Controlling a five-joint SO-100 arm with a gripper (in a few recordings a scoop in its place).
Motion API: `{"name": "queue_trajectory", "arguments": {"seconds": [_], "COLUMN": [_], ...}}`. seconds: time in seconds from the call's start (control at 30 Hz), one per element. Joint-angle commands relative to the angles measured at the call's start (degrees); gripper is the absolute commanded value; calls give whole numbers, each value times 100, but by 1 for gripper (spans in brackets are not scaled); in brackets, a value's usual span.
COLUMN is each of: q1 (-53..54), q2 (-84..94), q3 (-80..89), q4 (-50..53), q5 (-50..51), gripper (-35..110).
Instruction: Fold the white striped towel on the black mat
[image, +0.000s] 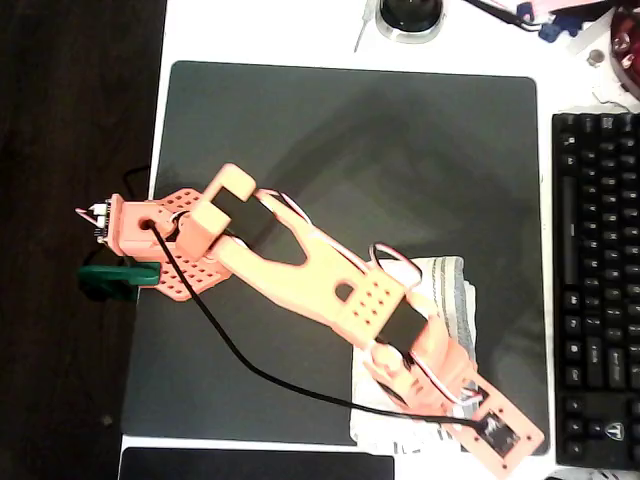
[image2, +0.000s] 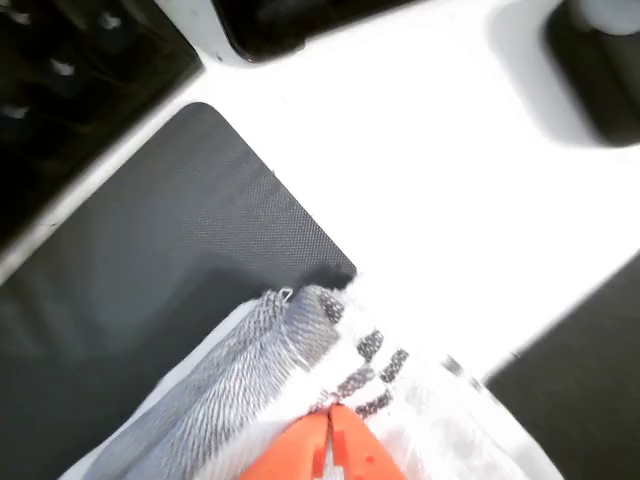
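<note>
Towel (image: 445, 285): bunched at mat (image: 350, 150) corner, fold underway, unfinished. End effector (image2: 330, 412): pressed together, pinching striped towel edge.

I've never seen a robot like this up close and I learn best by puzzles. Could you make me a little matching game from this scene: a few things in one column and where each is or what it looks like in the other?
Things:
1. white striped towel
2. black mat
3. gripper
4. keyboard

Descriptions:
A. orange, fingertips together on cloth
B. at the right edge of the overhead view, off the mat
C. bunched at the mat's lower right corner, under the arm
D. big dark rectangle with rounded corners

Pairs: 1-C, 2-D, 3-A, 4-B
</note>
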Motion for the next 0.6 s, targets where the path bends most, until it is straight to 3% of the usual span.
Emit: {"name": "queue_trajectory", "arguments": {"seconds": [0.0,0.17,0.57], "q1": [35,62,-791], "q2": [-97,9,2558], "q3": [35,149,606], "q4": [-202,-404,1986], "q5": [-132,-132,387], "gripper": [0,1,2]}}
